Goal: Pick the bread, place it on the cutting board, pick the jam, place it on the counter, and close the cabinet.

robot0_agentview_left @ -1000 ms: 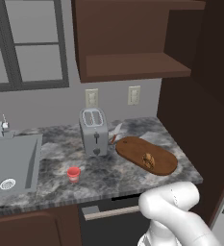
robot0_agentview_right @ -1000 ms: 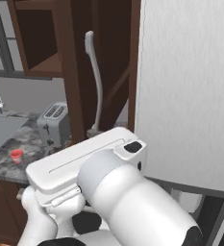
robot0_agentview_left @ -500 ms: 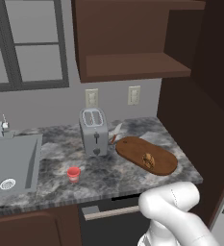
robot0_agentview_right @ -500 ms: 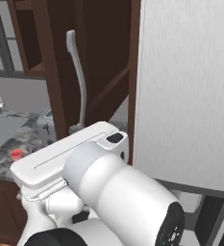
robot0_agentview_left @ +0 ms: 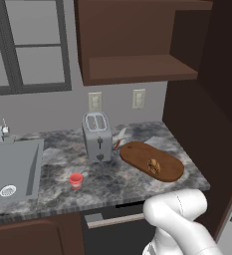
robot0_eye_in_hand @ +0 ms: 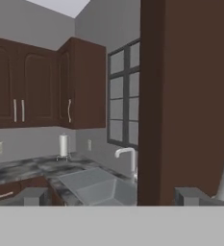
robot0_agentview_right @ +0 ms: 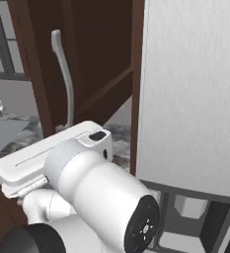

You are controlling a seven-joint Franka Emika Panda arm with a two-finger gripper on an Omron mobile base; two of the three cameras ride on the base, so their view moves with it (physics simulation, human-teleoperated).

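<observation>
The bread (robot0_agentview_left: 153,166) lies on the oval wooden cutting board (robot0_agentview_left: 136,152) at the right of the marbled counter (robot0_agentview_left: 112,187). The red jam (robot0_agentview_left: 76,180) jar stands on the counter in front of the toaster. Above them the cabinet (robot0_agentview_left: 137,64) shows its bare shelf. Its door (robot0_agentview_right: 96,59) with the silver bar handle (robot0_agentview_right: 63,74) stands swung out, just behind my arm. In the hand view my gripper (robot0_eye_in_hand: 111,197) is open and holds nothing. The door's dark edge (robot0_eye_in_hand: 185,96) rises right ahead of it, over toward the right fingertip; whether they touch I cannot tell.
A silver toaster (robot0_agentview_left: 97,135) stands mid-counter, with a sink (robot0_agentview_left: 10,169) and faucet (robot0_eye_in_hand: 128,156) to its left under a window (robot0_agentview_left: 28,45). A tall white panel (robot0_agentview_right: 190,89) stands at the right. More wall cabinets (robot0_eye_in_hand: 31,86) and a paper roll (robot0_eye_in_hand: 63,145) lie beyond the sink.
In the right base view the cabinet door's handle has shifted leftward while my arm has swung leftward along with it. The counter, bread and jam have not moved.
</observation>
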